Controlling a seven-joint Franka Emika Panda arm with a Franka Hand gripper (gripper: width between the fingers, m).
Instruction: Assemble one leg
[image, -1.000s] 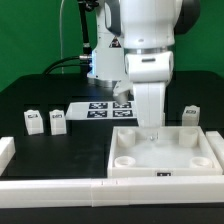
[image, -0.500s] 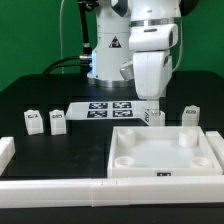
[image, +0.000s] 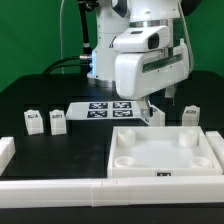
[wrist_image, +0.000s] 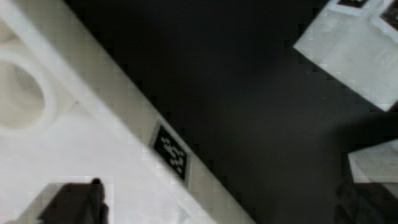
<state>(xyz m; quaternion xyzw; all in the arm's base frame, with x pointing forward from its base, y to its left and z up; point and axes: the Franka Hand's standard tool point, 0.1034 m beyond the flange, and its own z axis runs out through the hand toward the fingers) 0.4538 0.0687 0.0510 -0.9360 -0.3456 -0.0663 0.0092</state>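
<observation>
Above the far edge of the tray (image: 135, 168), the tool (image: 148, 101) sat higher than a second ago. It had been down inside the tray, then lifted clear and swung toward the exterior view's right, with the wrist now tilted. The tool was mostly hidden under the white wrist body, and the wrist view showed two dark fingers well apart, so it was released. Nothing visibly carried.

The nearest leg (image: 155, 117) stood on the black surface (image: 70, 145) just behind the tray, beside the marker board (image: 105, 107), partly covered by the arm. Another leg (image: 190, 115) stood further to the exterior view's right. A third leg (image: 57, 121) and a fourth leg (image: 33, 121) stood at the exterior view's left.

No leg stood in the tray. So the task looked early on, with the arm probably lining up for a pick, the nearest leg being the likely target.
</observation>
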